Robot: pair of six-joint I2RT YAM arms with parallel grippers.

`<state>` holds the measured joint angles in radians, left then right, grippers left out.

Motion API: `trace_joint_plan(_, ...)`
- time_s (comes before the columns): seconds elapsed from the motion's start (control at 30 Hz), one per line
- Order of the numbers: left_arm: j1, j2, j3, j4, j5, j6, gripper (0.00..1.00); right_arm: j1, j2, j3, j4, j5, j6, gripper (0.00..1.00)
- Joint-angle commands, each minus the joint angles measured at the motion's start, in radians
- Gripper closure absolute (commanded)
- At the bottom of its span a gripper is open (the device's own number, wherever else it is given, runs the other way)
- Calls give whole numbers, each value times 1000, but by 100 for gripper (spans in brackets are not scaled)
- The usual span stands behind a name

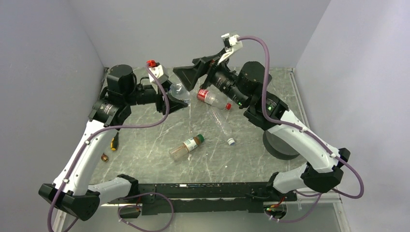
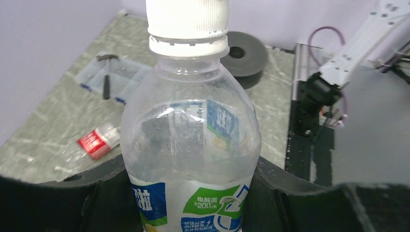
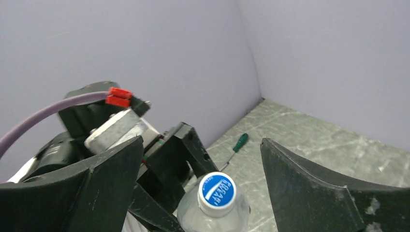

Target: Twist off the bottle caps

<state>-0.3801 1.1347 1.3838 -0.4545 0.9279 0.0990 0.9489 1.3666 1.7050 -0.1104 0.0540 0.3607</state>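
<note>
My left gripper (image 1: 177, 102) (image 2: 191, 203) is shut on the clear bottle with the blue-white label (image 2: 188, 145) (image 1: 180, 90) and holds it above the table, its white-and-blue cap (image 2: 187, 21) on. My right gripper (image 1: 187, 77) (image 3: 200, 145) is open, its fingers (image 3: 309, 188) on either side of that cap (image 3: 217, 191) and apart from it. The red-label bottle (image 1: 207, 96) with its red cap (image 1: 228, 106), the slim clear bottle (image 1: 220, 122) with a white cap (image 1: 231, 141) at its end, and the amber bottle (image 1: 184, 148) with its green cap (image 1: 199, 138) lie on the table.
A grey disc (image 1: 280, 145) (image 2: 246, 50) sits at the right of the table. A yellow-handled tool (image 1: 114, 143) lies near the left edge. A green screwdriver (image 3: 239, 143) lies by the left wall. A hammer also shows. Grey walls enclose three sides.
</note>
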Motion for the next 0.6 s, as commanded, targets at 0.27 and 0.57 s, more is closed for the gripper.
trace_joint_plan(0.27,0,-43,-15,29,-173,95,85,4,66,41,-115,154,73,30)
trace_joint_plan(0.57,0,-43,-22,38,-173,87,85,7,83,35,-59,134,110,68)
